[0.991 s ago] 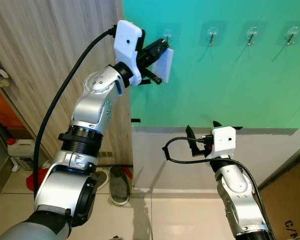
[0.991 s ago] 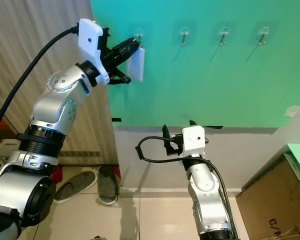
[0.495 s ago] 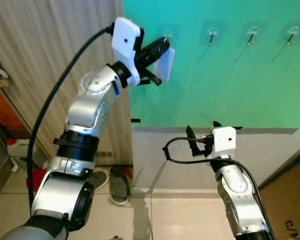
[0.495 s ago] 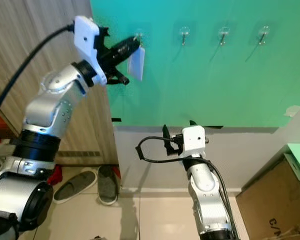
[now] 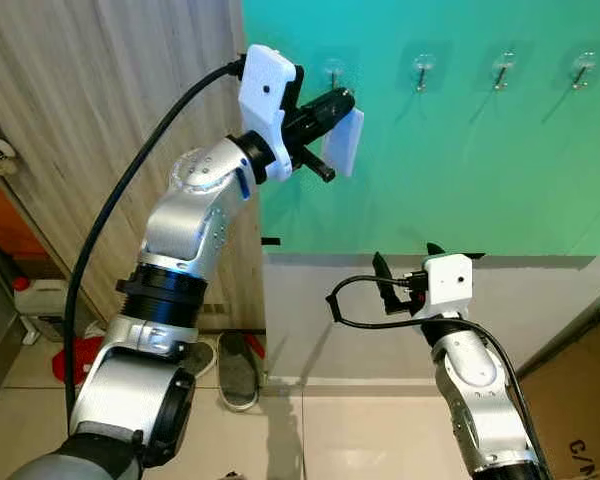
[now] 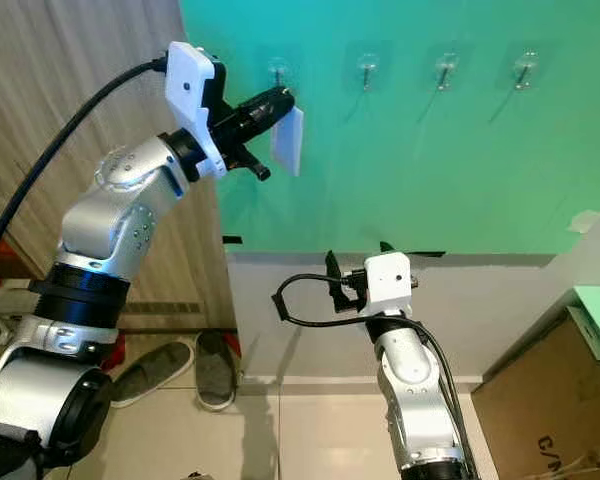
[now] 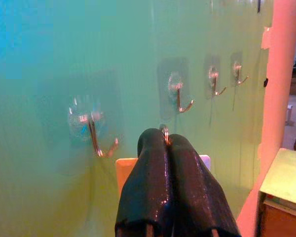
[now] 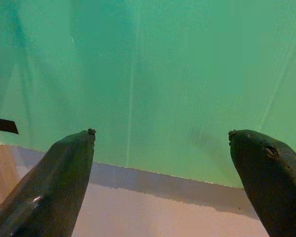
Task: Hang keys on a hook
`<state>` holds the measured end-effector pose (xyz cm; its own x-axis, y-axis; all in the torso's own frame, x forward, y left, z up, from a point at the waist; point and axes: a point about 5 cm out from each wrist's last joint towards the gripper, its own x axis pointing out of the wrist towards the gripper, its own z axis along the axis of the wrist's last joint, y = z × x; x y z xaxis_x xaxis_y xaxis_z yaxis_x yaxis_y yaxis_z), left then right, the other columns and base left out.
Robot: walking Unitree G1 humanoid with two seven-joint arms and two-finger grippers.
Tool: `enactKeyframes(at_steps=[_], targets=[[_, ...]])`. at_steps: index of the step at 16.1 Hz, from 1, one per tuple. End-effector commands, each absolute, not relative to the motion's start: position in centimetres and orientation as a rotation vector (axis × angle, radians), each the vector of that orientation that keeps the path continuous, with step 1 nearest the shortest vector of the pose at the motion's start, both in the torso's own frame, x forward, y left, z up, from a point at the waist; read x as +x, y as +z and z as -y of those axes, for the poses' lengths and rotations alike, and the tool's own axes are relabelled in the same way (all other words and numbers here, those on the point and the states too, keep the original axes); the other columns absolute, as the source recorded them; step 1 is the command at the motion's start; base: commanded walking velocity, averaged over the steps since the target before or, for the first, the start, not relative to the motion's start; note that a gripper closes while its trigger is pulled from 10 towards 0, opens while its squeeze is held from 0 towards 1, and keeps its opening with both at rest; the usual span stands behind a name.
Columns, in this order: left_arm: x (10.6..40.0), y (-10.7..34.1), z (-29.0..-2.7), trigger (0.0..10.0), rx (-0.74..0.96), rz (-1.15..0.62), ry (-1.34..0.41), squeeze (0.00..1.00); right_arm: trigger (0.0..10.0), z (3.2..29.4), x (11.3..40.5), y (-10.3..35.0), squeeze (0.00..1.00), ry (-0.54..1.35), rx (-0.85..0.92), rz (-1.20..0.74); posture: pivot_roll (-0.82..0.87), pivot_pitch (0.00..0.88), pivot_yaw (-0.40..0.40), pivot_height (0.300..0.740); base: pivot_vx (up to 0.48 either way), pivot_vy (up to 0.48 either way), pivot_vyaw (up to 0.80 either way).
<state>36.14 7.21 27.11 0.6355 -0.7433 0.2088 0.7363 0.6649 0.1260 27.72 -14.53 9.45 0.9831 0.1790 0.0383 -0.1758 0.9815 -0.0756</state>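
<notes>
The left gripper (image 5: 342, 100) is raised to the green wall (image 5: 460, 170), its fingers (image 7: 160, 168) pressed together on a small metal ring (image 7: 164, 130) from which a white tag (image 5: 344, 140) hangs. The ring sits between the first hook (image 7: 99, 140) and the second hook (image 7: 180, 98), close to the wall but on neither. To finish well, the ring should be lifted above one upturned tip, then lowered onto it before letting go. The right gripper (image 8: 163, 143) is held low, spread wide and empty.

Home entryway: slippers (image 5: 237, 368) on tiled floor (image 5: 310, 440), 4 wall hooks (image 5: 422, 73), wood-panelled wall (image 5: 100, 120).
</notes>
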Motion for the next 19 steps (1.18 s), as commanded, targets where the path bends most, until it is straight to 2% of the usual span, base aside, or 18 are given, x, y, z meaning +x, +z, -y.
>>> enactKeyframes(at_steps=[1,7,19], targets=[[36.4,27.4,-7.1,10.0,0.019,0.247,-0.843,0.00,10.0,14.7,27.5,9.1,0.00,0.174,-0.074,0.038,-0.03,0.000,0.021,0.740,0.000,0.000,0.00],[37.2,27.7,-7.7,10.0,0.012,0.253,-0.777,0.00,10.0,14.7,27.4,9.1,0.00,0.172,-0.077,0.037,-0.04,0.000,0.022,0.740,0.000,0.000,0.00],[37.6,28.4,-7.1,10.0,0.023,0.275,-0.781,0.00,10.0,14.6,27.5,9.0,0.00,0.180,-0.089,0.036,-0.04,0.000,0.022,0.740,0.000,0.000,0.00]])
